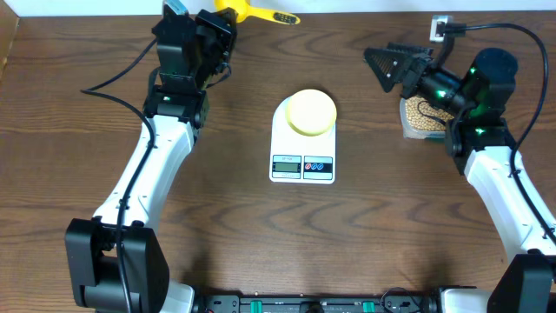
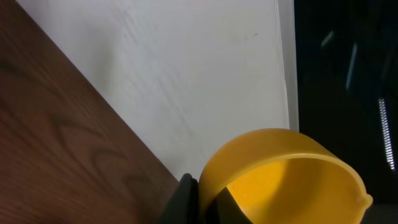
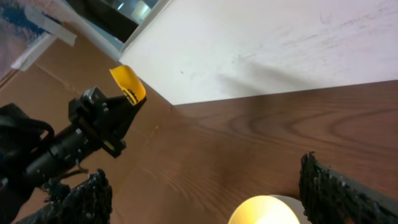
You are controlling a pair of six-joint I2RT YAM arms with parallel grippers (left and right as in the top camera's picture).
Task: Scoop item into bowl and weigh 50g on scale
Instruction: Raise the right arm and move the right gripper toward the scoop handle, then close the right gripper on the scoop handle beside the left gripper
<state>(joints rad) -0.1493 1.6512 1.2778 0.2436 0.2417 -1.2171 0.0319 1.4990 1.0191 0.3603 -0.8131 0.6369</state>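
Note:
The pale yellow bowl [image 1: 311, 111] sits on the back part of the white scale [image 1: 301, 163] at mid-table; I cannot see anything in it. Its rim [image 3: 266, 211] shows low in the right wrist view. The beans [image 1: 420, 123] lie in a clear tub at the right, partly hidden under my right arm. My right gripper [image 1: 376, 69] hangs open and empty between tub and bowl, its fingers [image 3: 84, 200] wide apart. At the back left, my left gripper [image 1: 221, 26] is shut on a bright yellow scoop [image 1: 257, 12]; its cup [image 2: 283, 177] looks empty.
The clear tub [image 1: 408, 129] stands by the right arm's wrist. A white wall [image 2: 205, 68] runs along the table's far edge just behind the scoop. The small white box [image 1: 440, 29] at the back right is the right arm's wrist camera. Cables trail from both arms.

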